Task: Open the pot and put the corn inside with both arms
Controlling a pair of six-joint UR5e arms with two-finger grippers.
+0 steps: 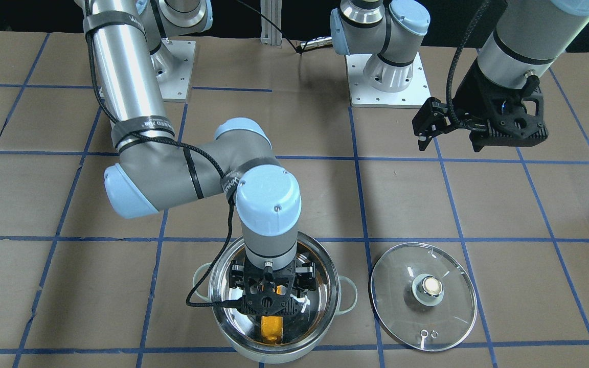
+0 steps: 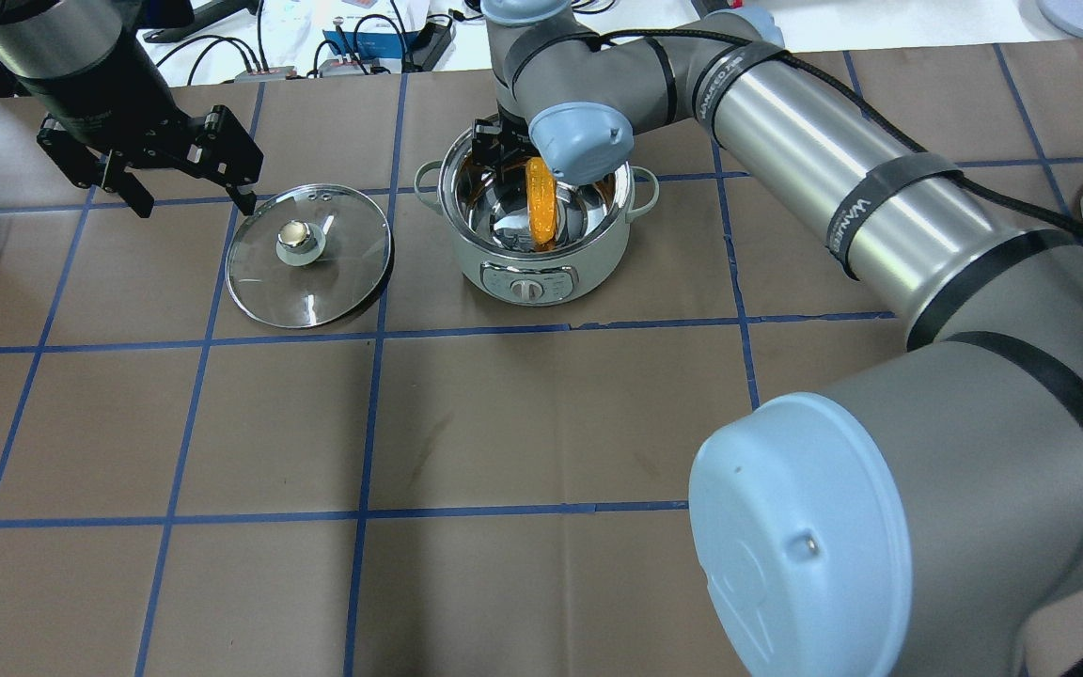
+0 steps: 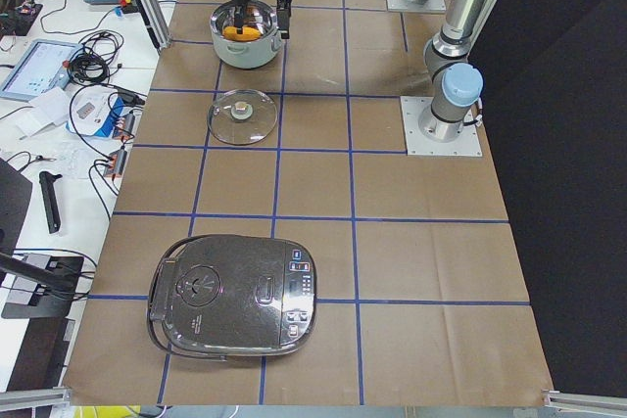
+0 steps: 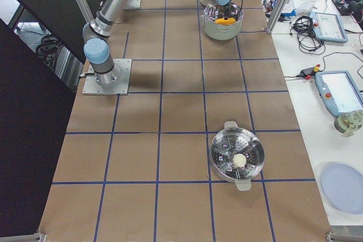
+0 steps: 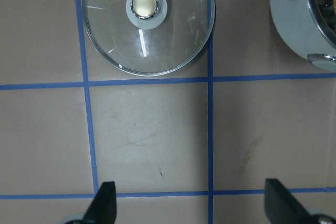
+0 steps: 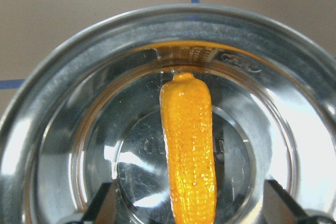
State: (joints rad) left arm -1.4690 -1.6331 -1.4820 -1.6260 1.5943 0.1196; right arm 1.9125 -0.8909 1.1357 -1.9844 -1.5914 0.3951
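So, from the front-facing view, the right tool [image 1: 270, 280] is above the open pot [image 1: 327, 296], and the yellow corn [image 1: 271, 327] lies inside it, under the tool. The glass lid [image 1: 402, 291] lies knob-up on the table [image 1: 504, 204], just beside the pot and not touching it. In the overhead view the left tool [image 2: 196, 209] hangs above the table near the lid's far edge with its fingers spread and nothing between them. The corn shows there as an orange strip against the shiny inside of the pot, partly hidden by the right wrist. The left side view has a dark rice cooker [image 3: 235, 296] at the near end of the table, well apart from the pot. The right side view shows a steel steamer pot [image 4: 249, 145] at its near end. The left wrist view confirms wide-open fingers over bare table, with the lid ahead. In the right wrist view the fingers are spread wide too. The corn sits loose below them, one end on the pot's bottom and the other against its wall.
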